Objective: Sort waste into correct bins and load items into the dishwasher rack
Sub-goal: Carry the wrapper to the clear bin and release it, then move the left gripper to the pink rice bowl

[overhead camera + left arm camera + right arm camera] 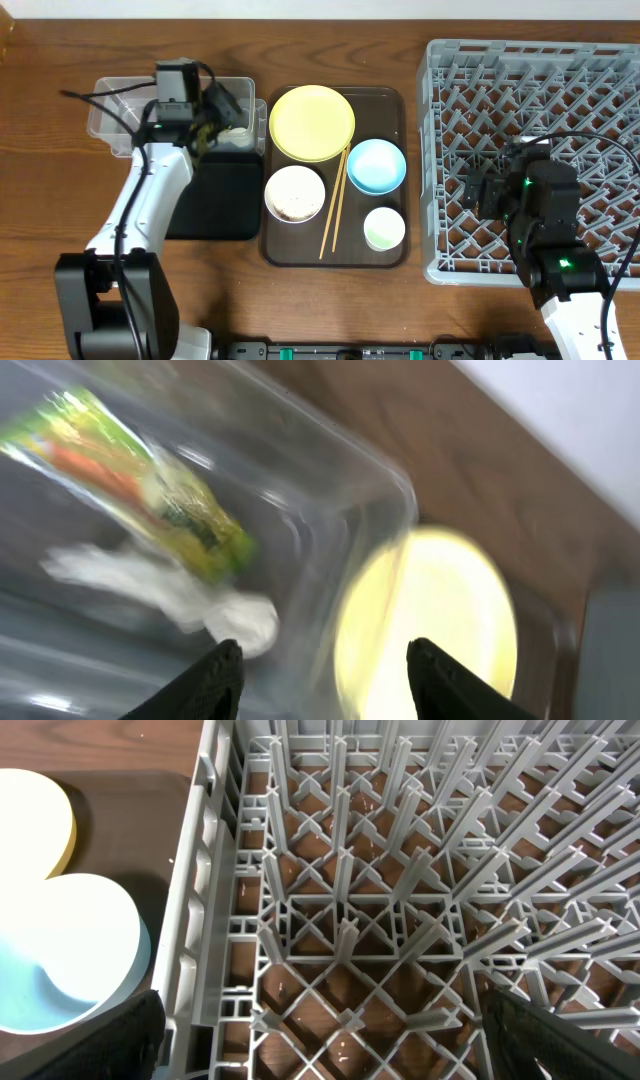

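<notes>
**Left pincer half-open over the clear tub, wrapper inside**

I am looking down on a brown wood-grain bench with a pale strip of the room along its far edge. My left pincer hangs half-open and empty over the clear tub. The snack wrapper lies inside the tub, touching a crumpled white scrap. The wrapper's print is too blurred for me to read.

The black tray sits just beside the tub. On the brown serving tray rest the yellow plate, blue bowl, white bowl, small cup and chopsticks.

My right pincer is spread wide, holding nothing, above the grey rack. The bench's wood shows through the rack's lattice.
</notes>
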Controlling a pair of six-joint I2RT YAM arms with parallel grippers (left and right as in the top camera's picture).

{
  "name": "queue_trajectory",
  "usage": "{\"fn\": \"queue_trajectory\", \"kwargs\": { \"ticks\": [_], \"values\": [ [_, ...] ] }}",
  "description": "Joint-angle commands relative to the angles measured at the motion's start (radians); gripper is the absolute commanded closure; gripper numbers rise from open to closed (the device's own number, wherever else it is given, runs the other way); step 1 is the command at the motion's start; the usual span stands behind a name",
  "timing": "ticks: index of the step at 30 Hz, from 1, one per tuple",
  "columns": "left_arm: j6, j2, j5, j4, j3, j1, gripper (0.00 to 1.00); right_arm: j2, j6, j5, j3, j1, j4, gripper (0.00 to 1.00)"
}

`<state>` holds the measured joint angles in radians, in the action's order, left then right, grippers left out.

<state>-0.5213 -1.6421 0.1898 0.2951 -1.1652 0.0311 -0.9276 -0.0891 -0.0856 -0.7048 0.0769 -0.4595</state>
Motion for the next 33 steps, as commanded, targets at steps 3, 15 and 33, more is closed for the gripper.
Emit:
{"fn": "queue_trajectory", "kwargs": {
  "ticks": [3, 15, 33],
  "values": [
    [0.251, -0.009, 0.016, 0.101, 0.003, 0.152, 0.45, 0.000, 0.016, 0.000, -0.018, 0.009, -0.001, 0.01],
    [0.330, -0.010, -0.094, 0.316, 0.003, 0.447, 0.45, 0.000, 0.016, 0.000, -0.018, 0.009, -0.002, 0.01],
    [0.318, -0.089, -0.092, 0.326, 0.060, 0.506, 0.59, 0.000, 0.004, 0.001, -0.018, 0.009, -0.002, 0.01]
  ]
}}
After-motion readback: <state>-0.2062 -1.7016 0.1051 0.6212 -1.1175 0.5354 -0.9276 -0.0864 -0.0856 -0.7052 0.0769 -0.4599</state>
